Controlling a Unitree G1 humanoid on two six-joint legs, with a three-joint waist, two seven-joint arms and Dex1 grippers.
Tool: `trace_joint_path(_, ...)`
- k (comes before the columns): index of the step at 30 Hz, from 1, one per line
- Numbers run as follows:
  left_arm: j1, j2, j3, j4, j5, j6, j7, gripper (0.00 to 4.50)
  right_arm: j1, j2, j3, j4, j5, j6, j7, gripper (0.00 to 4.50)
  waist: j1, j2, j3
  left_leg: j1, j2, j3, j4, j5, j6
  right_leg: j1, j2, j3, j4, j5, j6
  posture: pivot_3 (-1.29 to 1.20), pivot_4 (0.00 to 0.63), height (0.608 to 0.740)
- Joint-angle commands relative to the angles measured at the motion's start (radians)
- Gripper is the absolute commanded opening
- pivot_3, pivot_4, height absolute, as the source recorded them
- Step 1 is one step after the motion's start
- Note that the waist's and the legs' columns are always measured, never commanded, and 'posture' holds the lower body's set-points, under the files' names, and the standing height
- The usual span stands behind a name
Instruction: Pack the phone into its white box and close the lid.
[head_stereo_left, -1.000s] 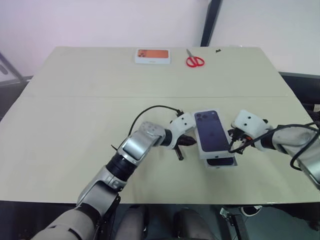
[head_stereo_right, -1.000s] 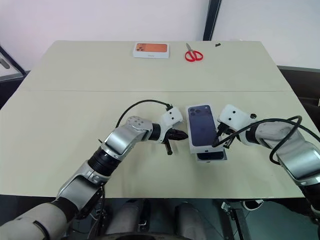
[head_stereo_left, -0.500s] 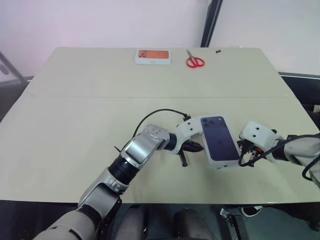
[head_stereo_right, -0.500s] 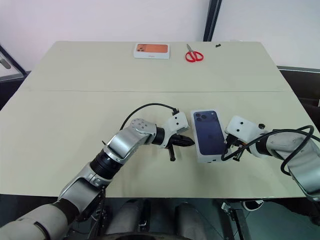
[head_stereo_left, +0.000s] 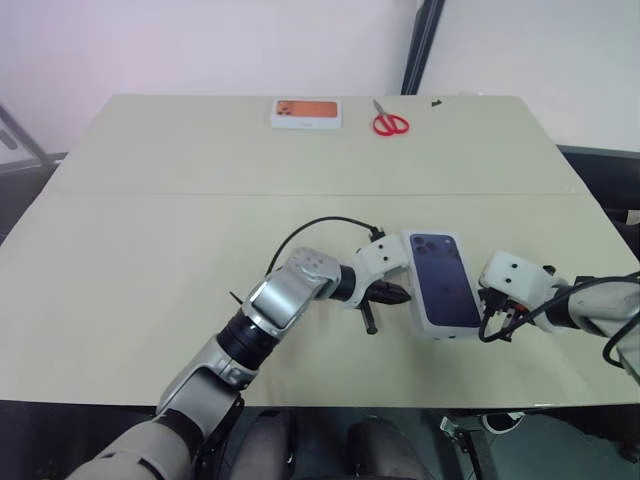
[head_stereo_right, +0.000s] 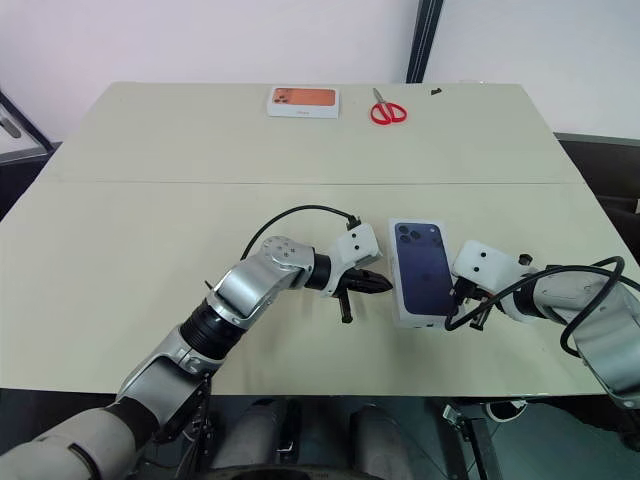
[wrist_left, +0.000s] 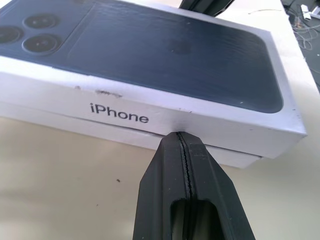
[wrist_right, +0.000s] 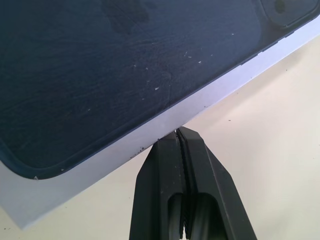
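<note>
Lid (head_stereo_left: 443, 283) long axis away from robot, cameras far.

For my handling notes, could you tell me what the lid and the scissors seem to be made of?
The lid: probably matte white cardboard, with crisp folded edges and printed lettering. The scissors: glossy red handles, likely plastic; blades look like metal, too small to confirm.

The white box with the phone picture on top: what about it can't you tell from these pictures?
- Phone inside: hidden by the lid in every view.
- Bottom box: a thin strip under the lid in the left wrist view.
- Lid's far corner: cut off by the right wrist view's edge.
- Contact: the shut left tool and right tool sit at the lid's sides; pressing or just near, unclear.
</note>
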Motion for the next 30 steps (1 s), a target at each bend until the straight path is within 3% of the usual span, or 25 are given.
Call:
trace_joint_path(1,-0.018,-0.006,-0.032,-0.032,-0.011,-0.01,-0.013,0.0,0.002,0.013,-0.005,-0.051,0.007,-0.022,0.018,0.06,0.0,0.0,0.0,0.0,0.0,0.0,0.0,0.0,0.0,0.0,0.0,0.0,0.0,0.0,0.0,0.0,0.15,0.74)
trace_joint_path(15,-0.011,0.027,-0.029,-0.031,-0.016,-0.002,-0.01,0.0,0.007,0.015,-0.01,-0.05,-0.01,-0.021,0.023,0.06,-0.001,0.0,0.0,0.0,0.0,0.0,0.0,0.0,0.0,0.0,0.0,0.0,0.0,0.0,0.0,0.0,0.15,0.74)
trace_joint_path(30,-0.029,0.037,0.135,-0.02,-0.097,-0.024,0.047,0.0,-0.075,0.022,-0.068,0.056,-0.047,-0.073,-0.017,0.06,0.0,0.0,0.0,0.0,0.0,0.0,0.002,0.0,0.0,0.0,0.0,0.0,0.001,0.0,0.0,0.0,0.15,0.74)
